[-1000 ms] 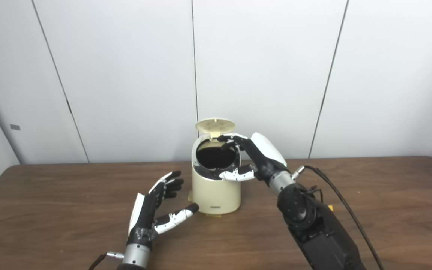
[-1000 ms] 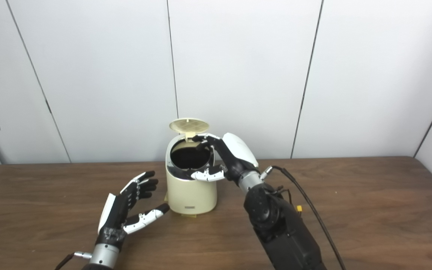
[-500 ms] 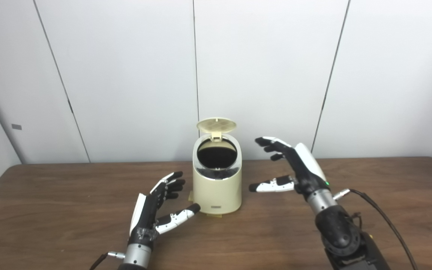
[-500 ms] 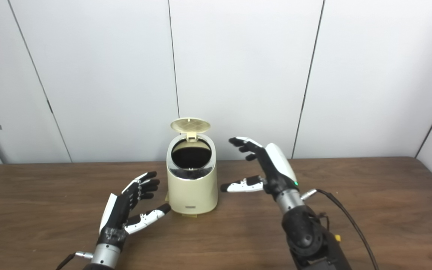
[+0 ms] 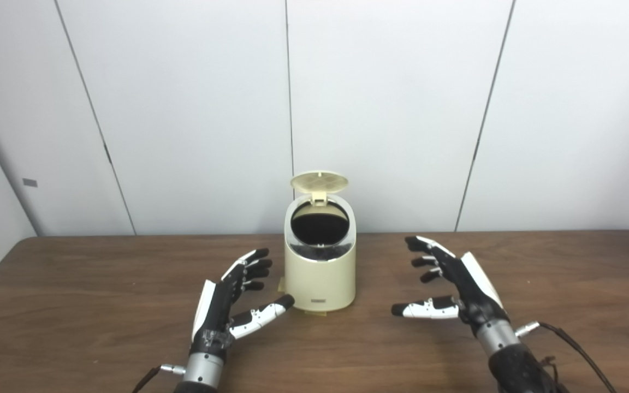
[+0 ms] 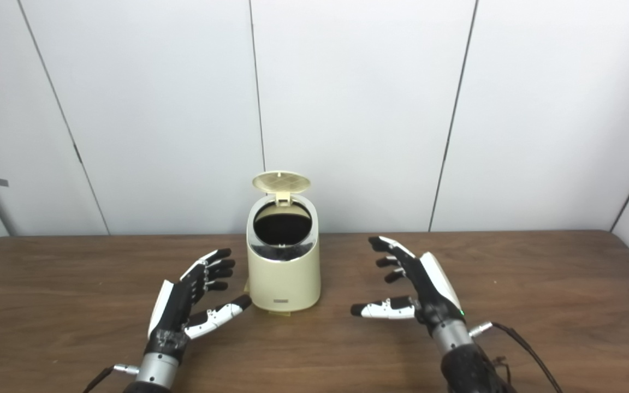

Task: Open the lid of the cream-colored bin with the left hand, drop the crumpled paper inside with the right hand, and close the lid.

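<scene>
Nearest you, the left robot hand (image 5: 226, 305) hovers low over the counter (image 5: 101, 305), fingers spread, holding nothing, thumb tip just beside the base of the bin (image 5: 320, 273) but I can't tell if it touches. The right robot hand (image 5: 456, 289) is also low, fingers apart, empty, well apart from the bin on its right side.

Further back, the cream-colored bin stands upright mid-counter. Its lid (image 5: 319, 181) is flipped up at the rear hinge and the dark opening (image 5: 319, 229) faces you. No crumpled paper shows on the counter or in either hand; the inside is too dark to tell, so likely it's already dropped in.

What's left looks like closing the lid. Handling notes:
- The bin looks like light, hollow plastic, smooth-walled, so it will likely slide or tip if you push sideways.
- The lid is thin, stiff and hinged, and probably needs little force.
- Don't pinch it. Come over with your left hand and press down on the lid's top edge, pushing forward and down toward the rim.
- Keep the force vertical, or the bin likely skates off.
</scene>
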Robot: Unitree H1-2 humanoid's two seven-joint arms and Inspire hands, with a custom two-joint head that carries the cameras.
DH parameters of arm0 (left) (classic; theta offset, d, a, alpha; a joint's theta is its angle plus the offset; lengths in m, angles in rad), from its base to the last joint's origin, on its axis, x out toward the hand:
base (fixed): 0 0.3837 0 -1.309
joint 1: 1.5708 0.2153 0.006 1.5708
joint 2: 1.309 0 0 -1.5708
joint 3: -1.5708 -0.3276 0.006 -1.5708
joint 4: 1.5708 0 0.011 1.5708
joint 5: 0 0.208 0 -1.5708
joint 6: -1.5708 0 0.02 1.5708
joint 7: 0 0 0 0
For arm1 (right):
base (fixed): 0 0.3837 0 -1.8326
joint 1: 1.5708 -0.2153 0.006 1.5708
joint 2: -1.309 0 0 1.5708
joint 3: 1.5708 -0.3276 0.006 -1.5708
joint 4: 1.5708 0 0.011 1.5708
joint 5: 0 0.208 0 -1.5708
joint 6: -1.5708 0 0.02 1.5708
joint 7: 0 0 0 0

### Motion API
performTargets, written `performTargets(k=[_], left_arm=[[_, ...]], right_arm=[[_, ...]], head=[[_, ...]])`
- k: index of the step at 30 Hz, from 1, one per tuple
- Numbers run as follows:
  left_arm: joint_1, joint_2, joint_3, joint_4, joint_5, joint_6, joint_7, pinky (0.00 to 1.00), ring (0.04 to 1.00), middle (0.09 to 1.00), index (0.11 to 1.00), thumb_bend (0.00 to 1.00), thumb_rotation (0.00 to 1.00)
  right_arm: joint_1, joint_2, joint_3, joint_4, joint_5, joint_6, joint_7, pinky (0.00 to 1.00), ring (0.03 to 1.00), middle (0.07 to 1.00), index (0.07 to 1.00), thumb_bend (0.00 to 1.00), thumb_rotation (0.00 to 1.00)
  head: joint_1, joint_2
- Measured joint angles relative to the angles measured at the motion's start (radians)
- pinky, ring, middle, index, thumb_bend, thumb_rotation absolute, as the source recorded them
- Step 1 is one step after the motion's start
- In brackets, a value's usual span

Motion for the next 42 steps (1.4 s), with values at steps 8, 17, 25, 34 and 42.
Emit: performTargets(k=[8,17,25,34,42], left_arm=[[0.002,0.001,0.004,-0.019,0.013,0.0,0.01,0.76,0.832,0.868,0.892,0.8,0.36],[-0.103,0.035,0.004,-0.025,0.087,0.02,0.004,0.72,0.892,0.933,0.941,0.85,0.36],[-0.288,0.057,0.003,-0.038,0.068,0.075,-0.055,0.8,0.965,0.998,0.993,0.89,0.35],[-0.368,0.076,-0.019,-0.041,0.099,0.151,-0.089,0.85,0.98,1.0,1.0,0.94,0.4],[-0.451,0.127,-0.09,-0.067,0.173,0.215,-0.166,0.88,0.975,0.965,0.929,0.96,0.59]], right_arm=[[0.049,0.004,-0.001,0.033,0.019,-0.07,-0.02,0.63,0.758,0.835,0.839,0.83,0.22],[0.051,0.005,0.0,0.076,0.024,-0.125,-0.029,0.63,0.744,0.829,0.831,0.82,0.2],[0.05,0.01,0.001,0.076,0.023,-0.125,-0.028,0.63,0.754,0.836,0.834,0.84,0.25],[0.05,0.016,0.003,0.063,0.023,-0.107,-0.019,0.6,0.721,0.833,0.832,0.84,0.26],[0.05,0.023,0.006,0.052,0.017,-0.089,-0.018,0.6,0.731,0.829,0.829,0.82,0.19]], head=[[0.011,-0.006],[0.02,-0.015],[0.018,-0.02],[0.012,-0.02],[0.006,-0.015]])
